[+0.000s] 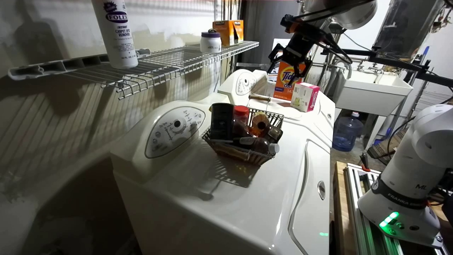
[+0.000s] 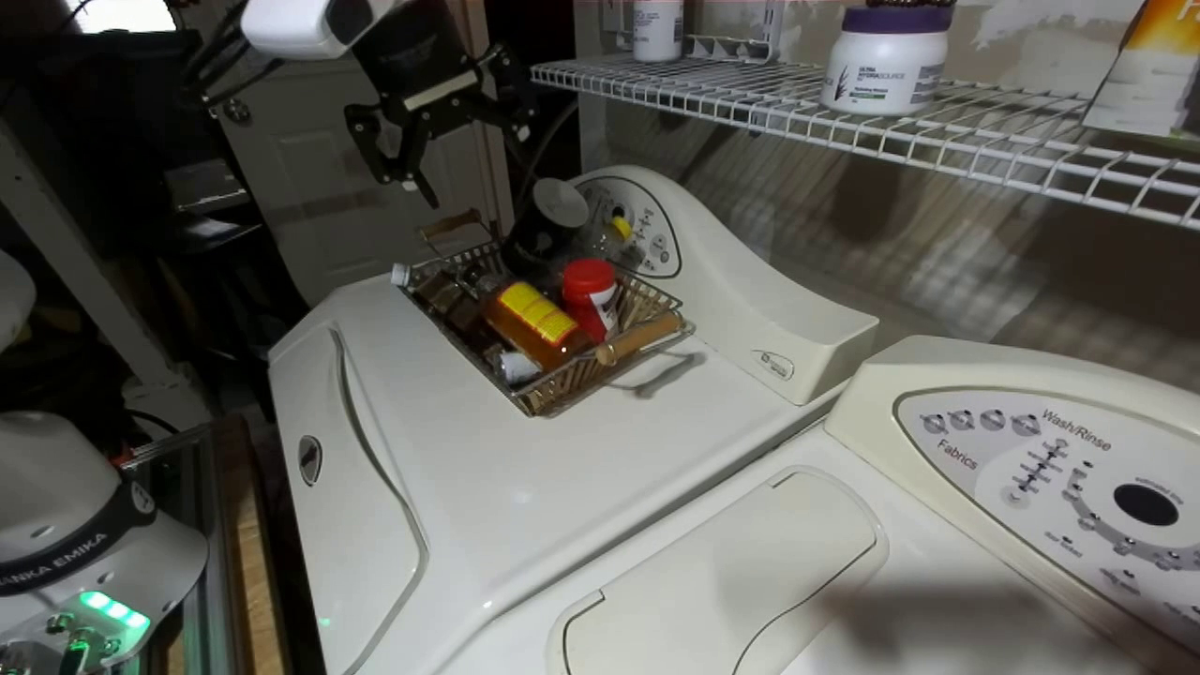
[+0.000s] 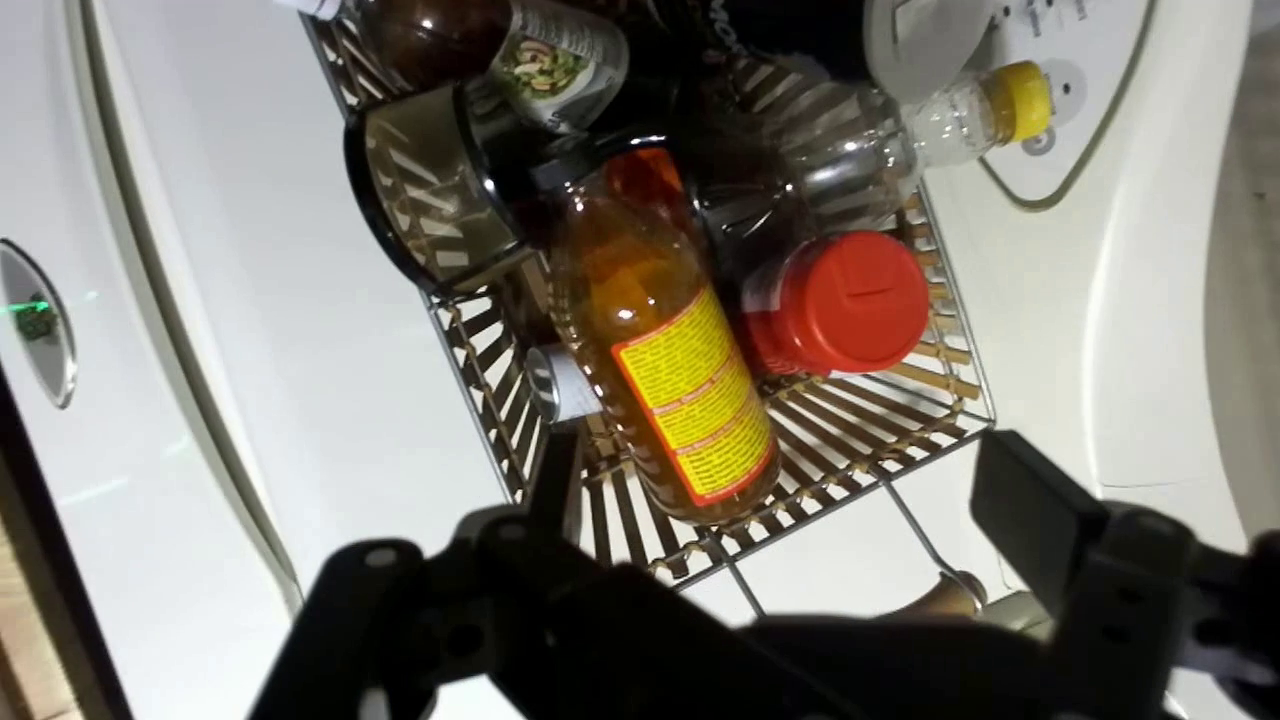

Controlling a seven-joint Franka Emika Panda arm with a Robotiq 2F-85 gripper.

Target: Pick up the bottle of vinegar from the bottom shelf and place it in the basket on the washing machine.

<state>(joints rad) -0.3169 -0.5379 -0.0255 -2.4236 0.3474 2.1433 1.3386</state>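
Amber — the vinegar bottle (image 3: 690,385) lies slanted in the basket (image 2: 586,377), the pincer (image 3: 780,470) wide above.

Light from above leaves the white machine (image 1: 247,205) bright in both exterior views against dim surroundings, with the wire shelf (image 1: 177,60) throwing striped shadows down the wall (image 1: 88,117) and the basket (image 1: 260,158) casting a slatted one. In an exterior view, a white patch (image 2: 122,14) blows out in the top corner beside near-black. In the wrist view, small glints dot the bottle of vinegar (image 3: 670,370), while the gripper (image 3: 788,490) looks dark and softly blurred.
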